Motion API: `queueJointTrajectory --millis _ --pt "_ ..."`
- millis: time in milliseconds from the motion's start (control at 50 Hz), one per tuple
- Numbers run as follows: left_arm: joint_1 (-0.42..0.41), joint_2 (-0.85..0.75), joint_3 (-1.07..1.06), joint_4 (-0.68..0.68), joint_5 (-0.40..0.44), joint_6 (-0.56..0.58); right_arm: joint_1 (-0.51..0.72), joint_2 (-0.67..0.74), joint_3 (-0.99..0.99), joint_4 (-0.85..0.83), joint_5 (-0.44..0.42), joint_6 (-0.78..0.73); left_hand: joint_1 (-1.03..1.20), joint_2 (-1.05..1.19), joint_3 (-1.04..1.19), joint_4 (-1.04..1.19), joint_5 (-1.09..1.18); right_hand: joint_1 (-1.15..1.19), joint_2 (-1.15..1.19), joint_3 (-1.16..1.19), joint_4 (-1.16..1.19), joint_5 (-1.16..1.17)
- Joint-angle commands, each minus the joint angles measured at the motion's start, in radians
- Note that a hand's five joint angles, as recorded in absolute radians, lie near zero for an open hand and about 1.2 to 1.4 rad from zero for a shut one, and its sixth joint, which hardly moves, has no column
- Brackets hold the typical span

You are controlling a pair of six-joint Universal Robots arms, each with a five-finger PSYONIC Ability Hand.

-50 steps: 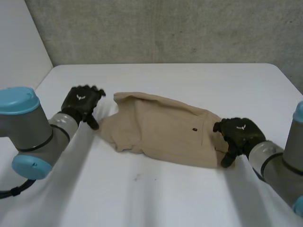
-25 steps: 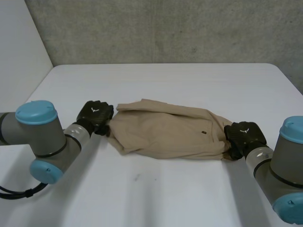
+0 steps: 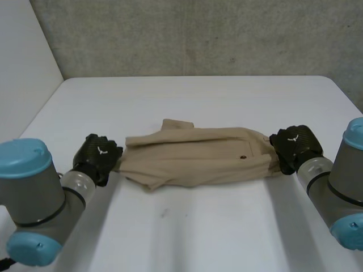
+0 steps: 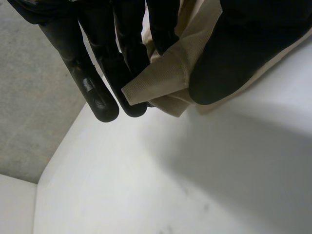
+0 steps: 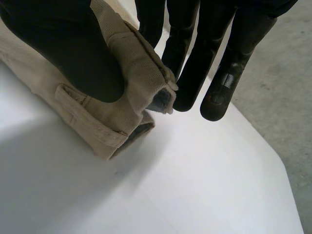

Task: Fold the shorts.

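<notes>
Two black hands are gripping the tan shorts [image 3: 193, 156] at opposite ends, and the garment is lying stretched left to right across the middle of the white table [image 3: 198, 238]. The left hand [image 3: 97, 157] is clamping the left end. In the left wrist view its thumb [image 4: 234, 58] is pressing a folded hem against the straight fingers [image 4: 100, 95], with the cloth bunching between them just above the tabletop. The right hand [image 3: 295, 146] is pinching the right end (the waistband end, judging by the belt loop [image 5: 68, 95] showing just below the thumb in the right wrist view). There the thumb is pinning a thick doubled edge against the fingers, and the lowest layers are touching the table.

In the head view the shorts are lying as a long, flattish band, with one layer folding over along the far edge. A small flap [image 3: 177, 124] is sticking out at the far side toward the left end, and a dark button [image 3: 243, 158] is showing near the right end.

Both grey arms with light-blue caps are reaching in from the near side, the left arm [image 3: 39, 198] at the left and the right arm [image 3: 340, 187] at the right. A grey concrete wall [image 3: 198, 34] is standing beyond the table's far edge.
</notes>
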Motion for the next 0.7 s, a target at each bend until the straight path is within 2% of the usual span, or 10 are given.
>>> queueJointTrajectory --millis 20,40,160,220,260,320,360,400,460,700 --pt "-0.019 -0.01 0.021 0.039 0.012 -0.011 -0.002 0.006 0.017 0.022 -0.001 -0.019 -0.818 -0.895 -0.901 -0.908 -0.869 0.454 0.226 0.224 0.204 0.252" --pt "-0.02 -0.01 0.032 0.048 0.012 -0.011 -0.003 0.006 0.02 0.022 -0.001 -0.017 -0.876 -0.952 -0.959 -0.966 -0.927 0.454 0.226 0.224 0.204 0.252" --pt "-0.02 -0.004 0.108 0.058 0.038 -0.029 -0.006 -0.004 0.066 0.02 -0.02 -0.012 -0.883 -0.959 -0.966 -0.972 -0.934 0.454 0.226 0.224 0.204 0.252" --pt "-0.02 -0.002 0.159 0.038 0.134 -0.069 -0.003 -0.004 0.073 0.02 -0.023 -0.011 -0.827 -0.903 -0.91 -0.917 -0.878 0.454 0.226 0.224 0.204 0.252" --pt "-0.02 -0.01 0.193 -0.026 0.228 -0.127 0.0 -0.004 0.076 0.02 -0.023 -0.011 -0.675 -0.751 -0.757 -0.764 -0.725 0.454 0.226 0.224 0.204 0.252" --pt "-0.022 -0.028 0.258 -0.126 0.334 -0.246 0.003 -0.004 0.079 0.02 -0.023 -0.011 -0.627 -0.704 -0.71 -0.717 -0.678 0.454 0.226 0.224 0.204 0.252" --pt "-0.019 -0.063 0.304 -0.165 0.366 -0.309 0.003 -0.004 0.081 0.019 -0.023 -0.009 -0.621 -0.698 -0.704 -0.711 -0.672 0.454 0.226 0.224 0.204 0.252" --pt "-0.019 -0.138 0.376 -0.194 0.372 -0.378 0.003 -0.004 0.081 0.019 -0.024 -0.009 -0.624 -0.701 -0.707 -0.714 -0.675 0.454 0.226 0.224 0.204 0.252" --pt "-0.02 -0.226 0.468 -0.199 0.371 -0.419 0.001 -0.004 0.079 0.019 -0.023 -0.015 -0.636 -0.712 -0.719 -0.725 -0.687 0.454 0.226 0.224 0.204 0.252" --pt "-0.025 -0.496 0.78 -0.192 0.322 -0.362 -0.006 -0.004 0.079 0.016 -0.02 -0.014 -0.633 -0.709 -0.716 -0.723 -0.684 0.454 0.226 0.224 0.204 0.252"
